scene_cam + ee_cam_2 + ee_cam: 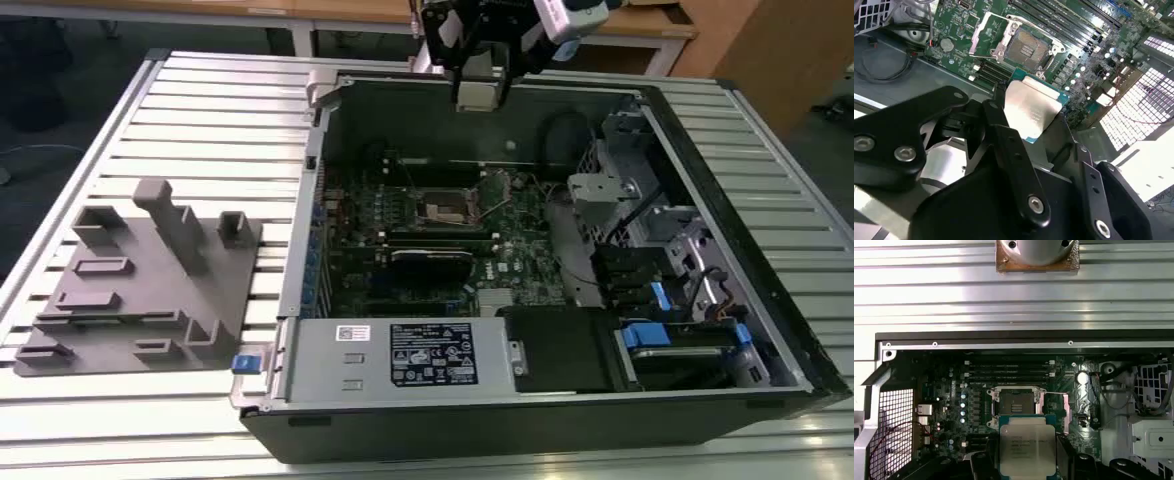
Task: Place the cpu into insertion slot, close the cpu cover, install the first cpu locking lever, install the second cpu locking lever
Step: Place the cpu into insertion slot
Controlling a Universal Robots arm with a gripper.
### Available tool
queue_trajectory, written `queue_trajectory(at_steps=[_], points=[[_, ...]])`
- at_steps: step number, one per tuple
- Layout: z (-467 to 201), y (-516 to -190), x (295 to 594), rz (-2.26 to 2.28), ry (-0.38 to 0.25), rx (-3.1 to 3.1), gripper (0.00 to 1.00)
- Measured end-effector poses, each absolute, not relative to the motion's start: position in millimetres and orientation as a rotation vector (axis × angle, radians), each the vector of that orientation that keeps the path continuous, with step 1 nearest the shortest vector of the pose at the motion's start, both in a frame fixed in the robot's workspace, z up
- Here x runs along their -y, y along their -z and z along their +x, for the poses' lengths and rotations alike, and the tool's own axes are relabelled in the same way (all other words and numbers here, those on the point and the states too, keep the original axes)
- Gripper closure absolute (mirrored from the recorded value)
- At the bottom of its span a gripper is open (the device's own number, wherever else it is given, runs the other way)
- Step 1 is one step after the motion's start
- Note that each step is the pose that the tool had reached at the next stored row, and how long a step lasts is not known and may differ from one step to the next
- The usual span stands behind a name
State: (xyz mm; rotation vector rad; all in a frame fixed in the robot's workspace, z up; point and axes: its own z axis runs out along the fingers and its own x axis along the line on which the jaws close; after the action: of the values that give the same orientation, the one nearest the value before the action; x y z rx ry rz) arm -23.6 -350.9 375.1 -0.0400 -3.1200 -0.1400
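The gripper grips the cpu by its edges between two black fingers. The cpu hangs in the air over the motherboard, near the empty socket and not touching it.

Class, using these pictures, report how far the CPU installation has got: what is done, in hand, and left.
Done: the cpu is picked up, and the socket lies bare, its cpu cover raised. In hand: the gripper holds the cpu over the open computer case, short of the socket. Left: seating it, closing the cover, both locking steps.
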Motion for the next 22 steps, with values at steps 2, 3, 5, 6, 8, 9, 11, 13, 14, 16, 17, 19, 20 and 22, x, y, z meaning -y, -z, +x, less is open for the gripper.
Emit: queue_trajectory(at_steps=[2,3,5,6,8,9,11,13,14,16,17,19,20,22], points=[[-23.6,-375.1,350.9,-0.040,0.140,3.120,0.46],[-23.6,-375.1,350.9,-0.040,0.140,3.120,0.46],[-23.6,-375.1,350.9,-0.040,0.140,3.120,0.46],[-23.6,-374.8,350.9,-0.040,0.140,3.120,0.46],[-23.6,-373.6,350.9,-0.040,0.140,3.120,0.46],[-23.6,-372.8,350.9,-0.040,0.140,3.120,0.46],[-23.6,-371.5,350.9,-0.040,0.140,3.120,0.46],[-23.6,-371.4,350.9,-0.040,0.140,3.120,0.46],[-23.6,-371.3,350.9,-0.040,0.140,3.120,0.46],[-23.6,-371.2,350.9,-0.040,0.140,3.120,0.46],[-23.6,-371.2,350.9,-0.040,0.140,3.120,0.46],[-23.6,-370.3,350.9,-0.040,0.141,3.120,0.46],[-23.6,-369.4,350.9,-0.040,0.141,3.120,0.46],[-23.6,-367.5,350.9,-0.040,0.140,3.120,0.46]])
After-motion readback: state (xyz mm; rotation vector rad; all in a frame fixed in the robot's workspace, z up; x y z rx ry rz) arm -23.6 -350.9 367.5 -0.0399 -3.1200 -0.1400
